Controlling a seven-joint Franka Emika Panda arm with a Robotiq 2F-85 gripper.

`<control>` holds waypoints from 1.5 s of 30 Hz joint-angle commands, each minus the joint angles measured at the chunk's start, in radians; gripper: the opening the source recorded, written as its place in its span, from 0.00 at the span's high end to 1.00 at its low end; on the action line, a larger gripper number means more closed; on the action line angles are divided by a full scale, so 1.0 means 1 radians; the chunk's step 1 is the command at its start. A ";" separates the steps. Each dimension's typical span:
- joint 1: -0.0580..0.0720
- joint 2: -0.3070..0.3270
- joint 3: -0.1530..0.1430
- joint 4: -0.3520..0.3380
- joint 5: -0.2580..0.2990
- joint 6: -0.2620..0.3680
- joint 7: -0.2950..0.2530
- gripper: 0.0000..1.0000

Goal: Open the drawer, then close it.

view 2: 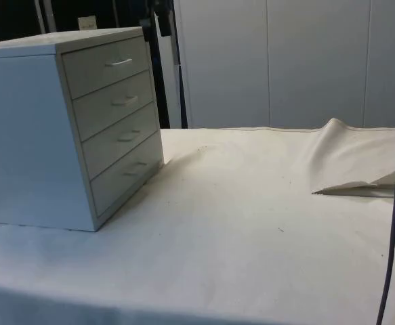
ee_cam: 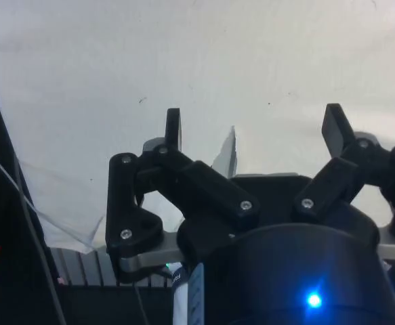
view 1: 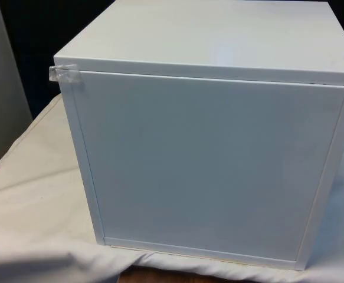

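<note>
A white chest of drawers (view 2: 28, 135) stands on the cloth-covered table. Its plain back panel (view 1: 207, 165) faces the front view. The side view shows its four drawers, each with a small white handle: top drawer (view 2: 118, 62), second drawer (view 2: 125, 101), third drawer (view 2: 128, 136), bottom drawer (view 2: 135, 166). All four fronts sit flush and shut. In the wrist view my gripper (ee_cam: 255, 128) hangs above bare white cloth (ee_cam: 251, 61), open, its black fingers (ee_cam: 173, 128) wide apart with nothing between them.
A raised fold of cloth (view 2: 360, 166) lies at the side view's right, and a dark cable (view 2: 393, 203) hangs in front of it. A scrap of clear tape (view 1: 62, 73) sticks to the chest's upper back corner. Open cloth (view 2: 238, 217) stretches before the drawer fronts.
</note>
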 commanded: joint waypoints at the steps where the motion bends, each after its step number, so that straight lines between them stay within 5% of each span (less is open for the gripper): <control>1: 0.002 -0.014 0.001 -0.011 -0.009 -0.001 -0.003 0.00; 21: 0.002 -0.096 0.003 -0.062 -0.056 -0.015 -0.095 0.00; 45: 0.003 -0.101 0.006 -0.057 -0.097 -0.018 -0.267 0.00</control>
